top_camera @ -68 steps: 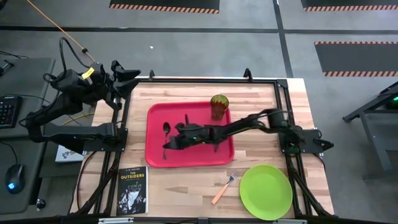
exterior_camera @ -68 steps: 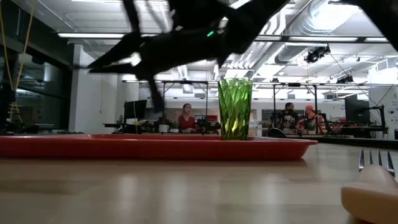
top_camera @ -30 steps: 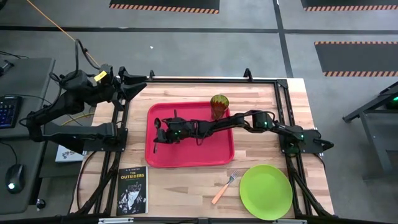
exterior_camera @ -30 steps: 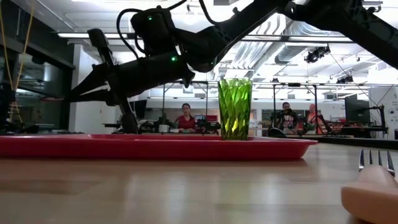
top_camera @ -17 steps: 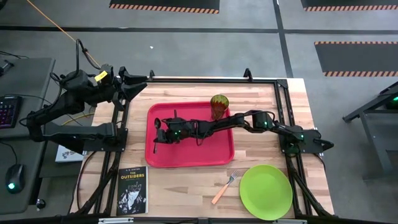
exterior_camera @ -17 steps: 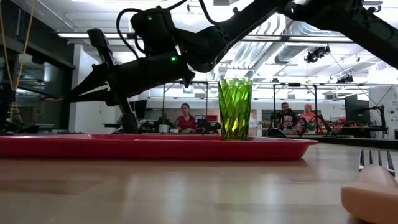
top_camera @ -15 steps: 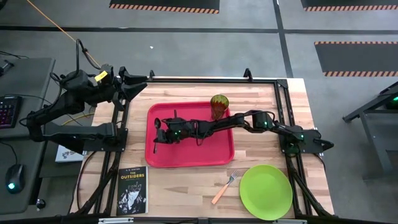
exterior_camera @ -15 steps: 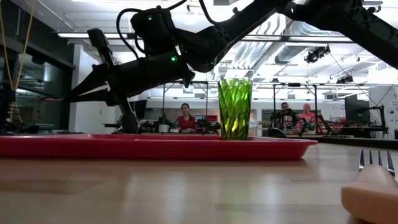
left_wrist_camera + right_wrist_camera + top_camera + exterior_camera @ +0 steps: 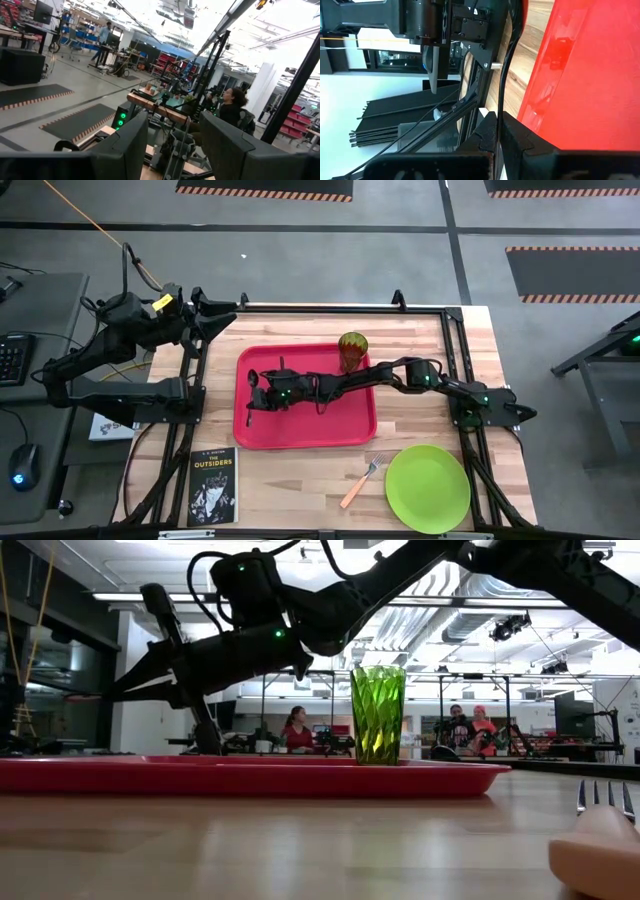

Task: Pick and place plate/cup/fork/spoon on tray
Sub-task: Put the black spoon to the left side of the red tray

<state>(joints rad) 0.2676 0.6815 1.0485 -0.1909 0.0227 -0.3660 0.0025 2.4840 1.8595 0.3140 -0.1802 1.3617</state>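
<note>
The red tray (image 9: 345, 430) lies mid-table. The olive-green cup (image 9: 352, 350) stands upright in its far right corner and shows in the low view (image 9: 377, 715). My right gripper (image 9: 250, 398) reaches over the tray's left part, shut on the dark spoon (image 9: 251, 377). The orange-handled fork (image 9: 358, 483) and the lime-green plate (image 9: 427, 488) lie on the wood near the table's front right. My left gripper (image 9: 175, 150) is open and empty, raised at the table's far left corner (image 9: 225, 305). My right gripper pinches the spoon's thin handle (image 9: 501, 85) between its two fingers, one finger (image 9: 520, 137) on each side. The fingers are level and point toward the table's left, lying across the handle. The spoon seems to hang a little above the tray's floor, running near to far.
A black book (image 9: 212, 485) lies at the table's front left. The black frame rails (image 9: 450, 330) run around the table. In the low view the fork's tines (image 9: 605, 795) show at the right. People sit in the room beyond the table (image 9: 298, 728).
About two seconds ago my right gripper went toward the table's left edge over the tray, carrying the spoon along. Over the last second it has kept still.
</note>
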